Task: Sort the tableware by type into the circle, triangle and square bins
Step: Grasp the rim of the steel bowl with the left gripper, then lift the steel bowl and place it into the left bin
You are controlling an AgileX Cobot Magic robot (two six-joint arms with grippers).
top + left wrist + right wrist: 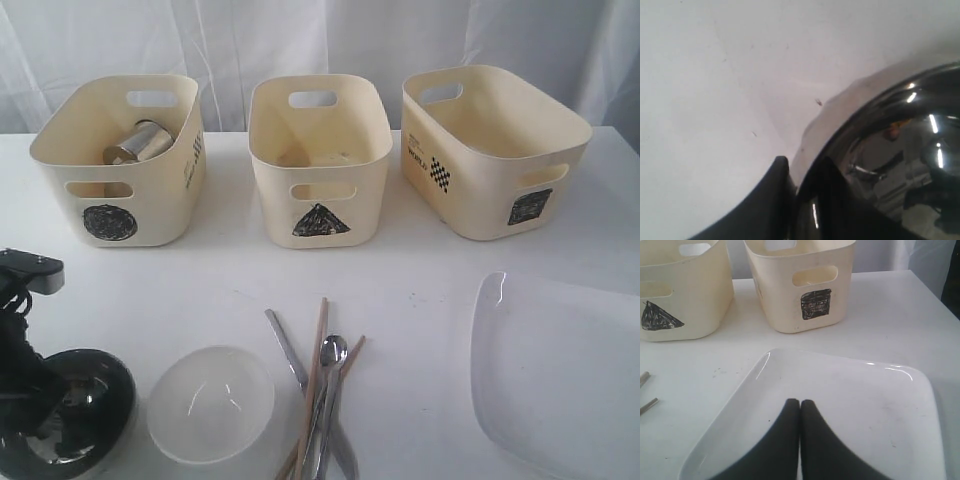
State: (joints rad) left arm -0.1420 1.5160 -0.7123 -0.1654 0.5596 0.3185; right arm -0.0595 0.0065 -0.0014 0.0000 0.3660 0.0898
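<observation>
Left end effector (802, 166) pinches the steel bowl (82, 402) at its rim.
It sits just left of the white bowl (210, 402); right end effector (800, 403) closed, empty.

A bare strip of table (230, 270) lies open before the row of bins (320, 160); narrow gaps part them. The white bowl (210, 403), cutlery (320, 400) and plate (560, 380) crowd the near edge.

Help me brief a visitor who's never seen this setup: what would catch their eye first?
Three cream bins line the back of the table: the circle bin, with a steel mug inside, the triangle bin and the square bin. Front left, the left gripper clamps the rim of a steel bowl; a large white square plate fills the front right.
</observation>
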